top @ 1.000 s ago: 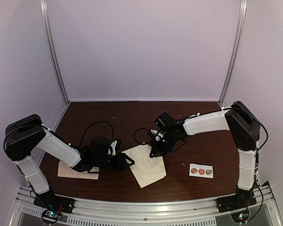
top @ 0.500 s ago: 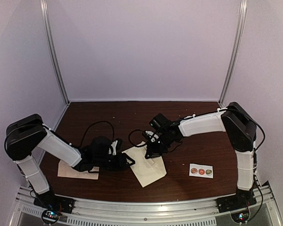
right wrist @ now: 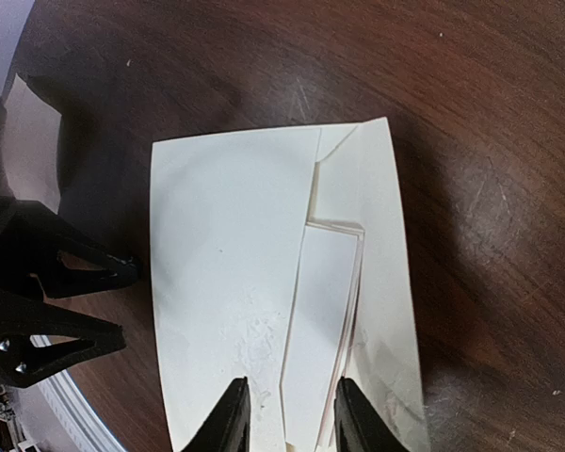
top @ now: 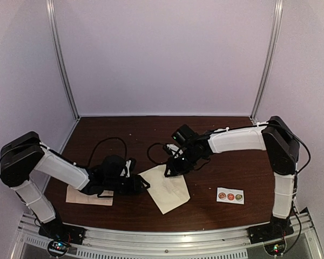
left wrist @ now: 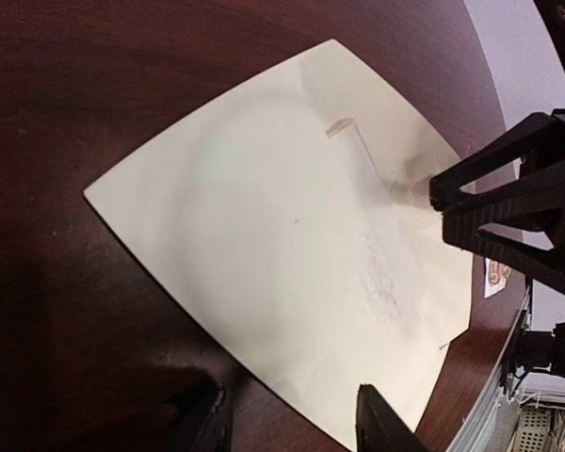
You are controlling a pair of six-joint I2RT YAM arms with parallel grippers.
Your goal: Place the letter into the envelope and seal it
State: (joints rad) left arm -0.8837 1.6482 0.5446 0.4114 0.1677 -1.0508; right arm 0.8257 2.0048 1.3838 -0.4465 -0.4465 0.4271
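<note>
Envelope point(top: 167, 191) lies flat on the table point(top: 151, 132), low in the top view and just left of centre, turned at an angle to the near edge. It is cream and its face is lightly scuffed.

In the right wrist view the envelope point(right wrist: 217, 264) fills the middle of the frame. On its right half sits the letter point(right wrist: 325, 311), a narrow paler panel with a pinkish edge. Whether the letter is fully tucked in cannot be told. A small folded corner shows at the envelope's upper right.

Left gripper point(top: 144, 185) sits low at the envelope's left corner. Its jaws stand apart and grasp nothing. In the left wrist view the envelope's point(left wrist: 264, 235) lower edge runs across the gap of that gripper point(left wrist: 292, 428). The right wrist view shows the same gripper point(right wrist: 122, 297) at left of frame, its tips just beside the paper's edge.

Right gripper point(top: 167, 171) is over the envelope's upper edge in the top view. Its jaws are parted and nothing is clamped between them; in its own view the gripper point(right wrist: 292, 419) straddles the letter's lower end at the bottom of the frame.

Sticker strip point(top: 230, 196) lies well apart, at lower right of the top view. Pinkish paper point(top: 78, 197) lies at lower left, partly under the left arm.
</note>
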